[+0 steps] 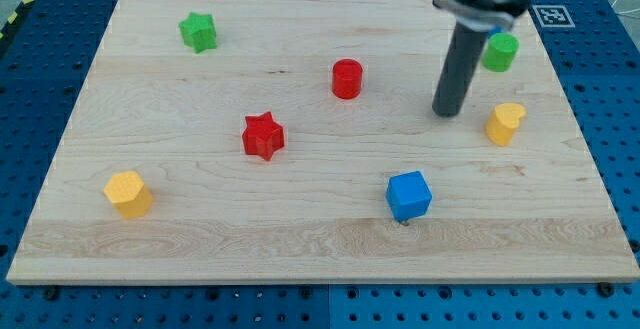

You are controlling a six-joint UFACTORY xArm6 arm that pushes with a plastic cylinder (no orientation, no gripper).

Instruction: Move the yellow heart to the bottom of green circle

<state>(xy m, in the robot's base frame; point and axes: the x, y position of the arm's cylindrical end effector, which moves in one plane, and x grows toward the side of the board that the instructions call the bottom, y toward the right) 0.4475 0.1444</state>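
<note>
my tip (pixel 447 111) — left of yellow heart (pixel 505 123), below green circle (pixel 499 52)

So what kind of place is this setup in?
Probably a robotics lab bench: a wooden board on a blue perforated table, a printed marker tag, and my tip among small blocks.

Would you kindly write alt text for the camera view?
My tip rests on a wooden board, left of the yellow heart and below-left of the green circle. Six other coloured blocks lie scattered about.
</note>
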